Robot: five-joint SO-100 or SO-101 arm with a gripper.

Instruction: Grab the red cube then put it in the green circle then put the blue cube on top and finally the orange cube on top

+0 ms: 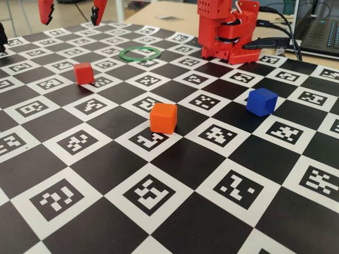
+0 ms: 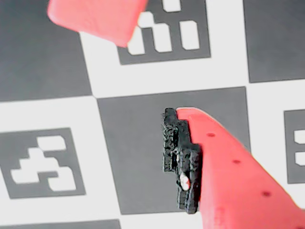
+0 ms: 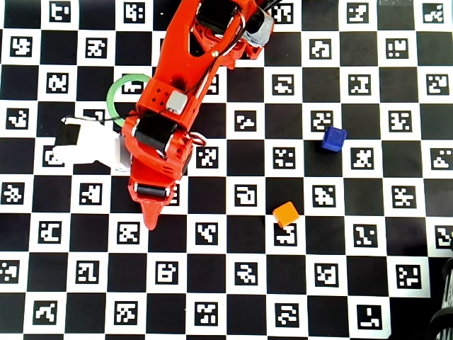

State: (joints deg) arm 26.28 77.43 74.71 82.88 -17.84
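The black-and-white checkered marker board point(image 1: 175, 159) fills the scene. Above it hangs the red plastic arm's gripper point(image 1: 71, 15), jaws spread wide, nothing between them. Near the arm's base lies the thin flat green ring point(image 1: 140, 53), its centre empty. The small deep-red cube point(image 1: 83, 73) sits just in front of it in the fixed view; the bright orange cube point(image 1: 163, 117) mid-board, the royal blue cube point(image 1: 261, 101) to its right.

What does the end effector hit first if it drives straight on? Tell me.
Probably just the marker board: the open end effector points down at bare squares in the wrist view. The red cube seems off that line, though depth is unclear.
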